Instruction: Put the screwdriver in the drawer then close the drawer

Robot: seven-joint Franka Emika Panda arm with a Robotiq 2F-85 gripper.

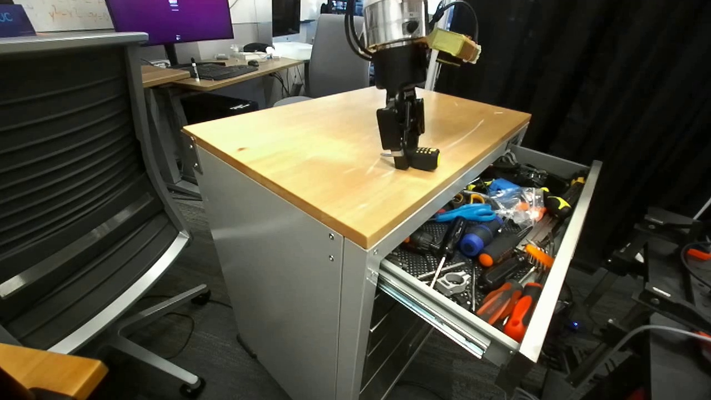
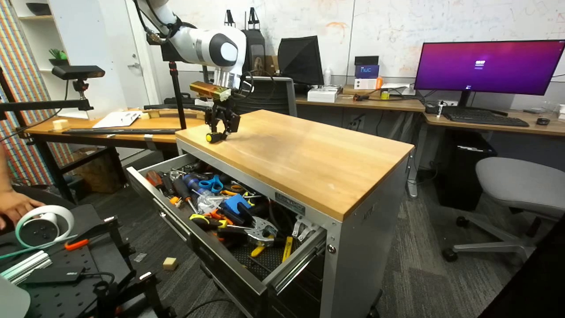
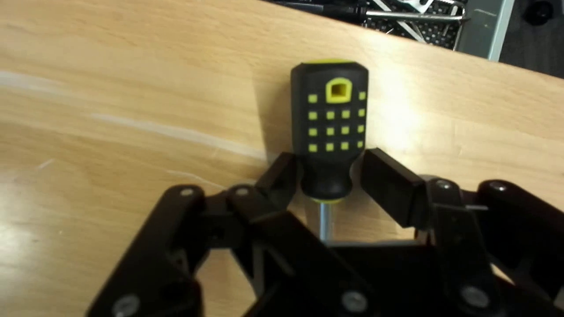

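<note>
The screwdriver point(image 3: 330, 119), stubby and black with yellow squares and a short shaft, lies at the wooden top's drawer-side edge. It shows in both exterior views point(image 1: 426, 159) point(image 2: 213, 138). My gripper point(image 3: 328, 174) points down, its fingertips on both sides of the handle's tapered lower part, seemingly touching it. In an exterior view the gripper point(image 1: 402, 160) is right at the tabletop; the screwdriver is not lifted. The drawer point(image 1: 567, 250) is the cabinet's uppermost one and is pulled wide open. Its side rail shows in the wrist view point(image 3: 488, 31).
The drawer holds many tools, among them blue scissors point(image 1: 466, 213), red-handled pliers point(image 1: 502, 303) and a metal clamp point(image 2: 263, 229). The wooden cabinet top point(image 2: 300, 150) stands above the drawer. An office chair point(image 1: 83, 194) is beside the cabinet. A person's hand point(image 2: 17, 207) shows at an edge.
</note>
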